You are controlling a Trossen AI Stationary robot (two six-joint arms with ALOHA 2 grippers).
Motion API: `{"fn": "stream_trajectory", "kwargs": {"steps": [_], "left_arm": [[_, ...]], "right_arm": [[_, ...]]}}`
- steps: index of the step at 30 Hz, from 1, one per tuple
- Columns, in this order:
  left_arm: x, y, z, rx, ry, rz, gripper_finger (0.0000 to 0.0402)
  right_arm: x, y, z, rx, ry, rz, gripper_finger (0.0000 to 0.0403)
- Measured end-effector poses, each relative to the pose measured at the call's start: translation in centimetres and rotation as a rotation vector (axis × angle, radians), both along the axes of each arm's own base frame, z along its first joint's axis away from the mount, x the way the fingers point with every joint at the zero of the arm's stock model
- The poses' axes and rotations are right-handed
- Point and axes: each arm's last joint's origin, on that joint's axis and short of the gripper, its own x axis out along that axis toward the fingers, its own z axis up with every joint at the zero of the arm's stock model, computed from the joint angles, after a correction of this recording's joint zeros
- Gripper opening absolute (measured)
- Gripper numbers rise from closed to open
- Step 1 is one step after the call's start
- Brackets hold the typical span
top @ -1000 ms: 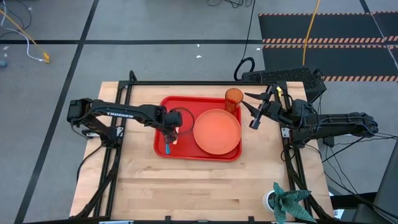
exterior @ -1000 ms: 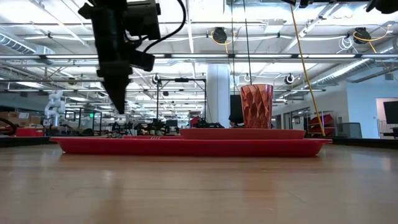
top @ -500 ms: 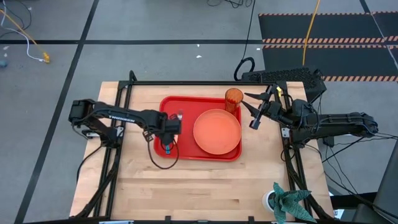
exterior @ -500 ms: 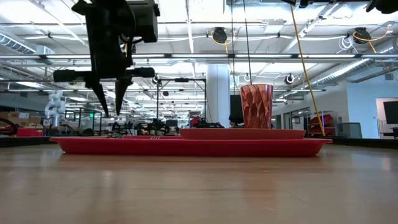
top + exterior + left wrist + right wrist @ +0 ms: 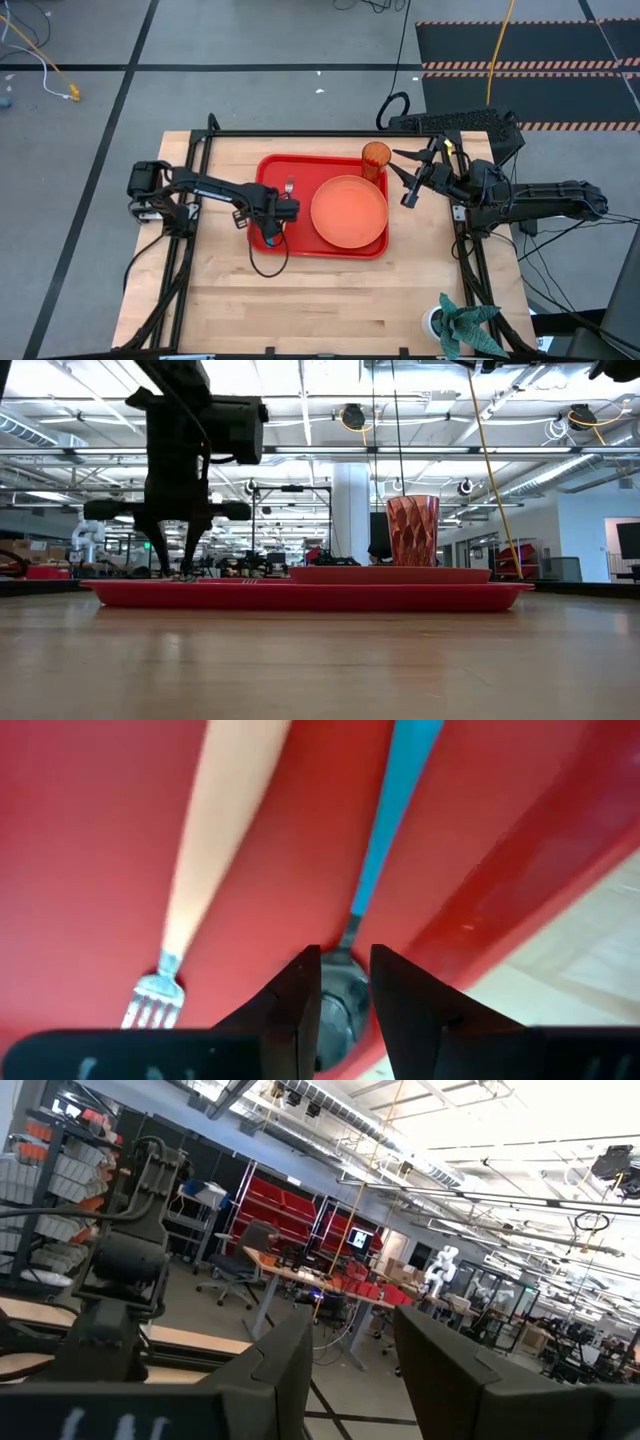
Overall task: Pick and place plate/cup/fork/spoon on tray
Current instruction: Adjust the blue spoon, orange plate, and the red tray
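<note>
Blue-handled spoon (image 5: 385, 830) lies beside tan-handled fork (image 5: 215, 840) on red tray (image 5: 90, 840).

No legible text, label, brand, number or sign in any view except on left arm link. White lettering on left arm (image 5: 205, 183) link in high view — reads "TROSSEN". Pale marks on bar along lower edge of right wrist view and left wrist view — blurred, unreadable. Screens and boards in room behind surface carry nothing that can be read.
</note>
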Motion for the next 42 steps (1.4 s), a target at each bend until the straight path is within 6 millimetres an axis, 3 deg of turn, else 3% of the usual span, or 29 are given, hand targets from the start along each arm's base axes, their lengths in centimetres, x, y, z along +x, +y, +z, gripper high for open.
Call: {"fn": "stream_trajectory", "kwargs": {"steps": [10,38,42], "left_arm": [[-1.2,-0.1,-1.9,0.0,0.024,-0.012,0.0092],[-0.2,-0.1,-2.1,0.001,-0.09,-0.019,0.0092],[0.0,-0.1,-2.1,0.002,-0.103,-0.019,0.007]], "right_arm": [[0.0,0.0,0.0,0.0,0.0,0.0,0.0137],[0.0,0.0,0.0,-0.001,0.001,-0.001,0.0137],[0.0,0.0,0.0,-0.001,0.0,-0.001,0.0137]]}}
